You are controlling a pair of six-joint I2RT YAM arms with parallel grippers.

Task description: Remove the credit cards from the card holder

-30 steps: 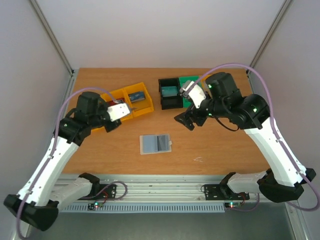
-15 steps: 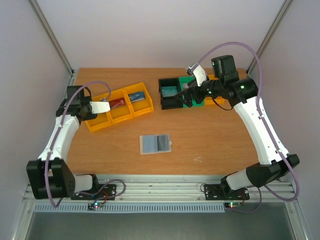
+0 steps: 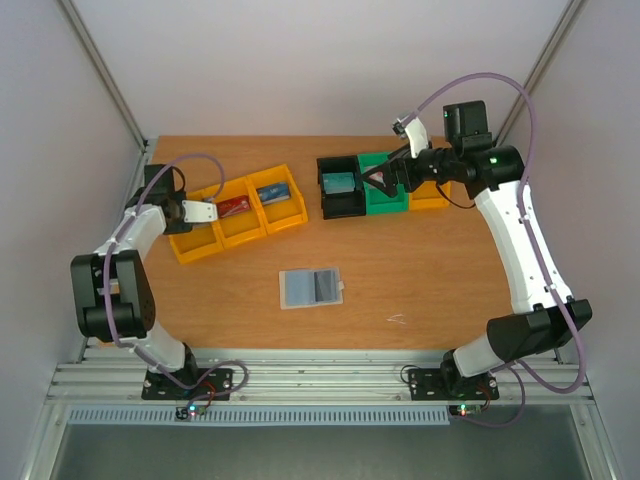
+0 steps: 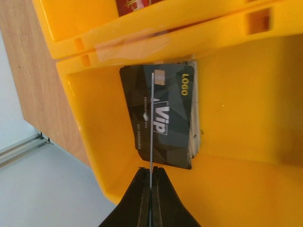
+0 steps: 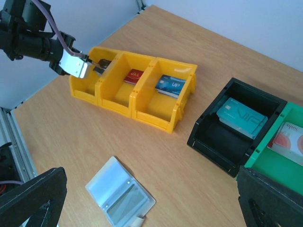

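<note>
The card holder (image 3: 312,288) lies open on the table between the arms, blue-grey inner face up; it also shows in the right wrist view (image 5: 120,198). My left gripper (image 4: 151,171) is shut on a thin credit card (image 4: 152,118), seen edge-on, over the leftmost yellow bin (image 4: 246,189). A stack of dark grey VIP cards (image 4: 170,113) lies in that bin below it. In the top view the left gripper (image 3: 205,212) is at that bin. My right gripper (image 5: 151,189) is wide open and empty, high above the table near the black bin (image 3: 340,192).
Three joined yellow bins (image 5: 132,97) stand at the back left, holding a red card (image 5: 134,75) and a blue card (image 5: 169,85). A black bin (image 5: 222,142) holds a teal card (image 5: 241,116). A green bin (image 5: 270,165) and another yellow bin (image 3: 430,195) stand to its right.
The left arm has moved left and down to the leftmost yellow bin. The right arm has pulled back toward the black and green bins.
</note>
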